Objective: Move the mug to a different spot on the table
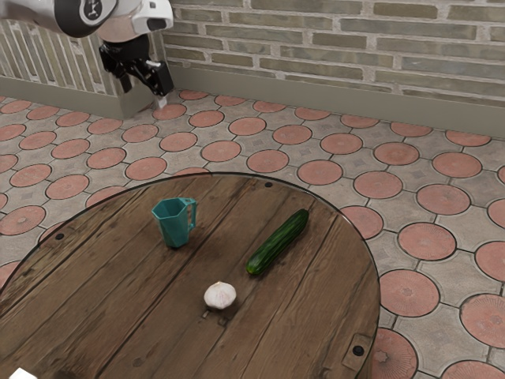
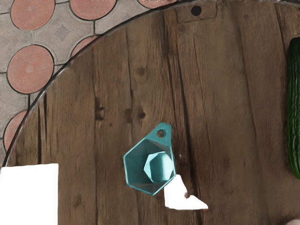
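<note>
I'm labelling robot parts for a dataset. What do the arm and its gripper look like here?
The arm has a smooth white shell, with a dark grey round joint cap that carries a lighter ring marking. The gripper is a black, blocky hand with two short black fingers; one finger seems to end in a pale tip.

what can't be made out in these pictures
- Cucumber, wrist view: cut off by the picture's edge, so its full length is hidden there.
- White patch, wrist view: cut off by the edge; what it is cannot be told.
- Mug, exterior view: its inside bottom is hidden by its own wall.
- Table, exterior view: its near side is cut off by the lower edge.
</note>
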